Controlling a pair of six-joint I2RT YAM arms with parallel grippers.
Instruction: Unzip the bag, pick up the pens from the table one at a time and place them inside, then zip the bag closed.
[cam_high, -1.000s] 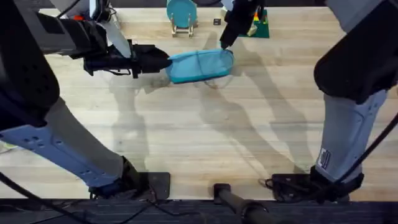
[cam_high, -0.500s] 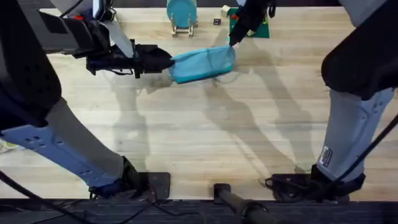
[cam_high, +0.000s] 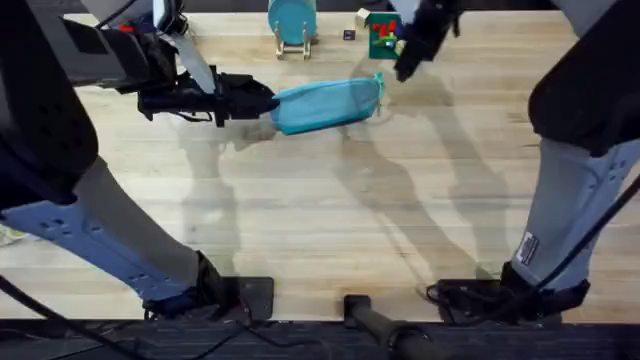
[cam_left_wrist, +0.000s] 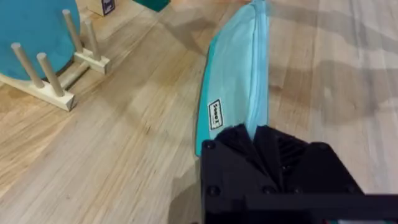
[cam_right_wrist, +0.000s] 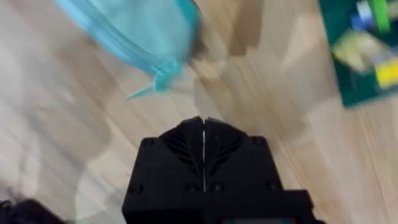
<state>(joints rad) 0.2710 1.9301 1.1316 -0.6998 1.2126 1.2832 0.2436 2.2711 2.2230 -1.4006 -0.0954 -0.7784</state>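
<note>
The bag lies on the bench with its near end clamped in the left gripper, while the right gripper, fingers pressed together and empty, hangs just beyond its far end.

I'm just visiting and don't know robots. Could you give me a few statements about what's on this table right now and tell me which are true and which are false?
1. The left gripper is clamped on one end of the bag. True.
2. The right gripper is holding the bag. False: its fingers are shut with nothing between them, and it is apart from the bag, off the bag's other end.
3. The bag lies flat on the table. True.
4. A pen sticks out of the bag. False: no pen shows at the bag.
5. A round teal disc on a wooden stand stands beyond the bag. True.
</note>
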